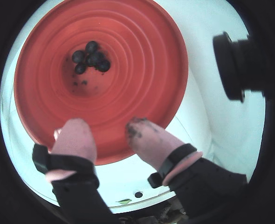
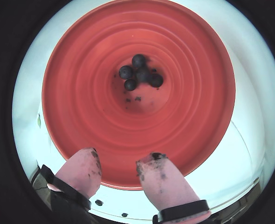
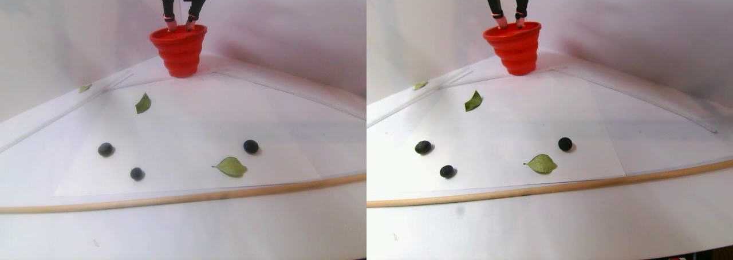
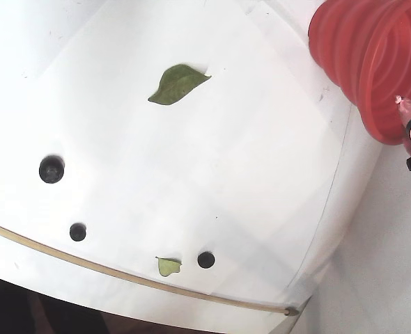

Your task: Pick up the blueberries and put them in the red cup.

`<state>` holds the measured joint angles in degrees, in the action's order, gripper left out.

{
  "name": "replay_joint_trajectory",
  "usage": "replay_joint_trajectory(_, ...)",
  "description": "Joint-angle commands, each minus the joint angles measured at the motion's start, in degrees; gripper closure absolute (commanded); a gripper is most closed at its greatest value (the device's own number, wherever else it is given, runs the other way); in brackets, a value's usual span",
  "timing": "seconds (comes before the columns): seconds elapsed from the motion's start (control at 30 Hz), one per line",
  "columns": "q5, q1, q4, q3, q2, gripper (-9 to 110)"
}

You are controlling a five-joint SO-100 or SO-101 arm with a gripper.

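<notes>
The red cup [image 1: 137, 70] fills both wrist views, its ribbed mouth facing up [image 2: 81, 93]. Several blueberries [image 1: 92, 57] lie clustered at its bottom [image 2: 140, 72]. My gripper [image 1: 106, 123] hangs open over the cup's near rim, with nothing between its pink, stained fingertips [image 2: 121, 155]. In the stereo pair view the gripper [image 3: 180, 25] stands right above the cup [image 3: 179, 51] at the back. Three more blueberries rest on the white sheet: [image 3: 106, 149], [image 3: 137, 173], [image 3: 251, 146]. The fixed view shows them at the lower left [image 4: 51, 169], [image 4: 78, 232], [image 4: 206, 259].
Green leaves lie on the sheet [image 3: 231, 166], [image 3: 142, 103], with another further left [image 3: 85, 88]. A wooden strip [image 3: 172, 198] marks the table's front edge. A black camera [image 1: 235, 65] juts in at the right of a wrist view.
</notes>
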<state>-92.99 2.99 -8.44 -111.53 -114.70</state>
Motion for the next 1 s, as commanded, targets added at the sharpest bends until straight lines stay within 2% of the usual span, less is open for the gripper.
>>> replay_joint_trajectory(0.0, -0.09, -0.62, -0.97, 3.52, -5.71, 86)
replay_joint_trajectory(0.97, -2.72, -5.45, -22.15, -7.38, -22.24, 87)
